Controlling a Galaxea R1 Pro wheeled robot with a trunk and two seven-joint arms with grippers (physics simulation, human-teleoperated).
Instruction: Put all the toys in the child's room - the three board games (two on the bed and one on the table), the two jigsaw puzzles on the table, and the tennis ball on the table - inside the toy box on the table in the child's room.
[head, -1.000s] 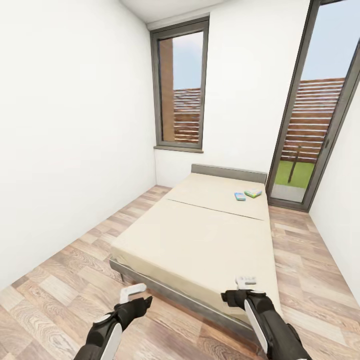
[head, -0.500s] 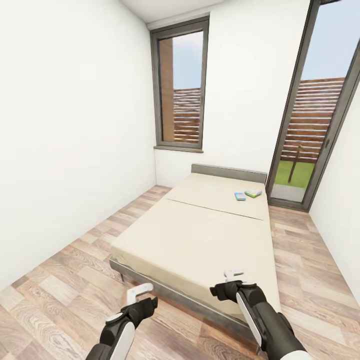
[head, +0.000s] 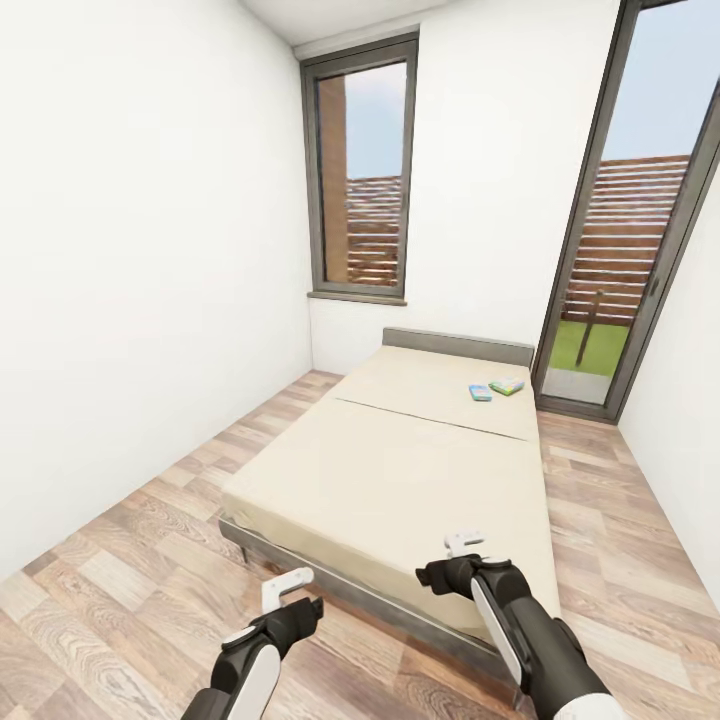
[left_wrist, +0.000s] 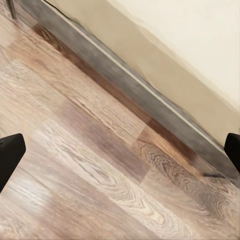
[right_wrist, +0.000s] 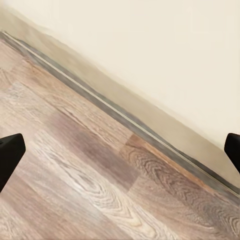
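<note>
Both grippers spread, empty — roll along bed (head: 400, 470) toward board games (head: 494, 389), seemingly two, before reaching.

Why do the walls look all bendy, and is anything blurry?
Head view: a wide lens tilts the window and door frames outward; the two board games on the bed are small but sharp; light is even, shadows faint. Wrist views: the floor looks a bit soft and smeared, and the fingertips are dark blobs at the edges.
</note>
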